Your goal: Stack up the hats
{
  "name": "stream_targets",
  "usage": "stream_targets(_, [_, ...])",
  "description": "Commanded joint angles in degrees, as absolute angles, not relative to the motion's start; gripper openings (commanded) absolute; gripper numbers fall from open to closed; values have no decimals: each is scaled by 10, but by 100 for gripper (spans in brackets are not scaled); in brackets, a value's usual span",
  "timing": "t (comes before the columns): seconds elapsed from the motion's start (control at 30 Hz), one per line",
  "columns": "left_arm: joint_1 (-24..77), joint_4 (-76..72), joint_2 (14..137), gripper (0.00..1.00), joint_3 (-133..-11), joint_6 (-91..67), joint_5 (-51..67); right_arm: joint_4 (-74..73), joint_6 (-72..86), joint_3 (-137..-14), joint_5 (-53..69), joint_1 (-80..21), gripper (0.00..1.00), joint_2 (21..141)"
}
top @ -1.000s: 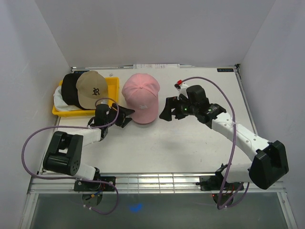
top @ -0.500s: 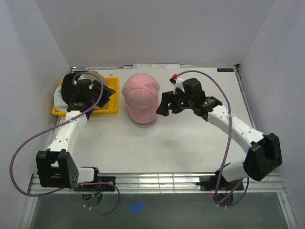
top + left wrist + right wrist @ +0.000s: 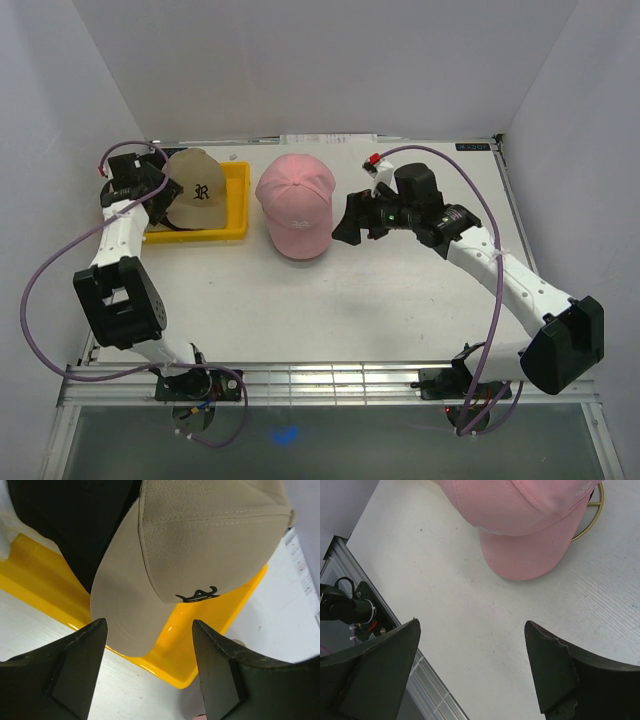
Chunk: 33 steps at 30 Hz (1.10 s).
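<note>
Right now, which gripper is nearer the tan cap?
Left. The left gripper is open just beside the tan cap in the yellow tray; the right gripper, also open, is on the far side of the pink cap.

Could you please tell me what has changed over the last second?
The left gripper swung from beside the pink cap, left and back, to the left end of the yellow tray, open and facing the tan cap. Nothing was gripped or released. The right gripper, open, barely moved; both caps stayed put.
</note>
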<state>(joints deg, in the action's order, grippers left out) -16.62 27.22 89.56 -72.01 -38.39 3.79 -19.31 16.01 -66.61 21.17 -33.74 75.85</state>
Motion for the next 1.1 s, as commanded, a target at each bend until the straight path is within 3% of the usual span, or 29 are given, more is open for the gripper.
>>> stream_targets(0.0, [-166,259,913,79,-771,-328,40,-190,149,-677,222,-334,89,744])
stream_targets(1.07, [-118,120,1048,82,-899,-149,53,-180,143,-682,233,-329,89,772])
